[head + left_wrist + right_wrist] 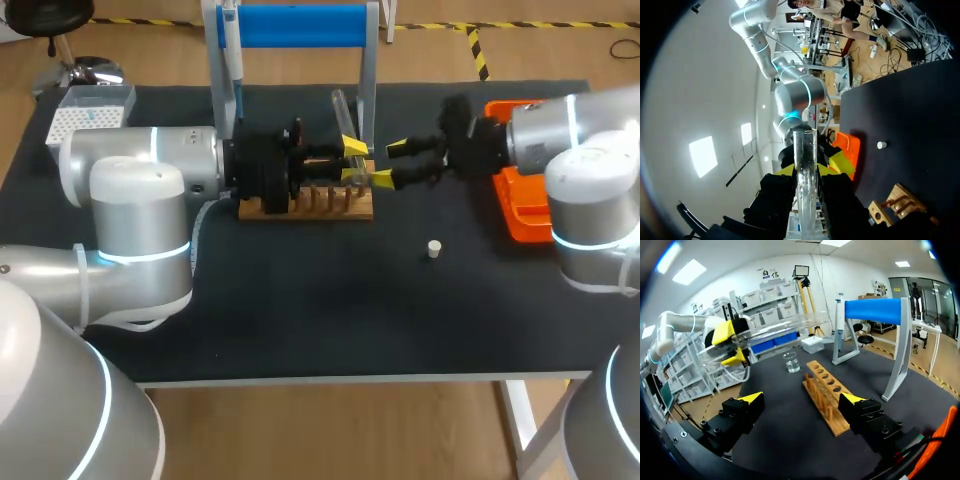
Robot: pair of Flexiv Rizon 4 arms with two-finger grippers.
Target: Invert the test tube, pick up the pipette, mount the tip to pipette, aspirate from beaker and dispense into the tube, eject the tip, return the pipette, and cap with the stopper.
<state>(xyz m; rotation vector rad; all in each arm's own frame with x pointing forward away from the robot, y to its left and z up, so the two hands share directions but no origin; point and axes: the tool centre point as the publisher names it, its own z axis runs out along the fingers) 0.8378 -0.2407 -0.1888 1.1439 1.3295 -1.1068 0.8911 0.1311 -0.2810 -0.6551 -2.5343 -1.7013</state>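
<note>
1. Two yellow fingers of left gripper (pixel 353 161) clamped on tube (pixel 345 112), from both sides.
2. Tube clear glass, tilted, held high above rack (pixel 305 205), open mouth away from the fingers.
3. Right gripper (pixel 391 164) spread wide, holding nothing, near tube, facing left gripper.
4. Stopper (pixel 433 249) small, white, on black table (pixel 300 310), well apart from rack.

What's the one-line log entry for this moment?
left gripper: shut on test tube, high above rack | right gripper: open, alongside | stopper: on table
</note>
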